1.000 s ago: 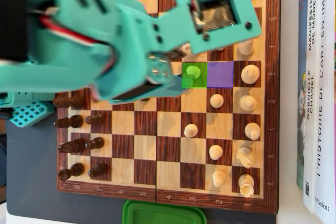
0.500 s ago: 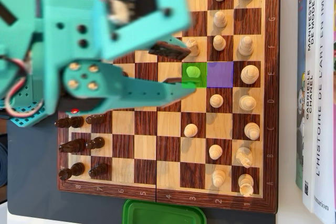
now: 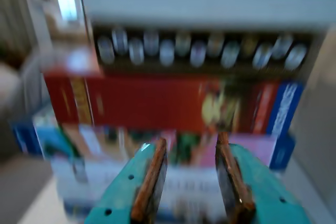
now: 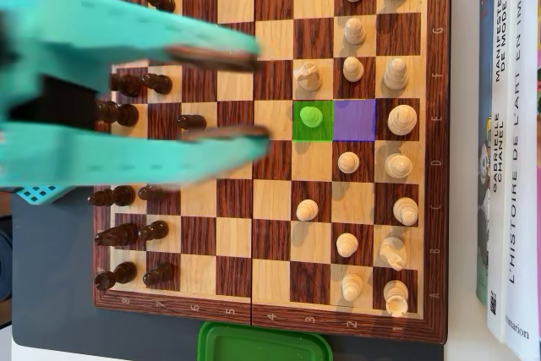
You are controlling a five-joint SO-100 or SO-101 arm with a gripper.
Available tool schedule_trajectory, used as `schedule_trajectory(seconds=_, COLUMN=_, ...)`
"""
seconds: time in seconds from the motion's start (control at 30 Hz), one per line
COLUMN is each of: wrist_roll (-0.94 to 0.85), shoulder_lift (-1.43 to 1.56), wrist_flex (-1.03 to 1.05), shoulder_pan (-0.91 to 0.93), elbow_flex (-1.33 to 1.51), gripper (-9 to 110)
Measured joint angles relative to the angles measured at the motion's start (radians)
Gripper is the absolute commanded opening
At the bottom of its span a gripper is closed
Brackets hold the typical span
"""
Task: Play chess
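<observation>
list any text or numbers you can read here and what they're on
"MANIFESTE DE MODE": spine of the second book, overhead view.
"GABRIELLE CHANEL": same spine, lower down.
"L'HISTOIRE DE L'ART EN IMAGES": spine of the outer book, top cut off.
"mmarion": foot of the outer spine, start cut off.
Chessboard border letters and numbers: too small to read surely.
Wrist view book stack: blurred, unreadable.

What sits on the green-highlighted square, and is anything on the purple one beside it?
A single light pawn stands on the green square, tinted green by the highlight. The purple square is bare. The tool hangs open to their left in the overhead view, covering neither.
</observation>
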Motion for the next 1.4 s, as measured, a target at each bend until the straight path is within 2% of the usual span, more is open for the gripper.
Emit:
schedule_trajectory(seconds=0.2, wrist_roll=0.015, shoulder_lift=0.144, wrist_flex=-0.388, shoulder_pan=0.021, elbow_flex=0.169, gripper=15)
schedule_trajectory(seconds=0.3, wrist_roll=0.015, shoulder_lift=0.235, wrist_flex=-0.497, shoulder_pan=0.046, elbow_flex=0.222, gripper=15)
schedule_trajectory(seconds=0.47, wrist_roll=0.015, shoulder_lift=0.417, wrist_flex=-0.588, shoulder_pan=0.052, elbow_flex=0.331, gripper=15)
schedule_trajectory(seconds=0.73, wrist_roll=-0.021, shoulder_lift=0.746, wrist_flex=-0.618, shoulder_pan=0.055, elbow_flex=0.486, gripper=15)
schedule_trajectory(seconds=1.03, wrist_roll=-0.029, shoulder_lift=0.779, wrist_flex=-0.899, shoulder_pan=0.114, elbow_flex=0.549, gripper=15)
schedule_trajectory(seconds=1.2, wrist_roll=-0.029, shoulder_lift=0.781, wrist_flex=-1.157, shoulder_pan=0.132, elbow_flex=0.603, gripper=15)
schedule_trajectory(seconds=1.4, wrist_roll=-0.029, shoulder_lift=0.781, wrist_flex=-1.295, shoulder_pan=0.13, elbow_flex=0.604, gripper=14)
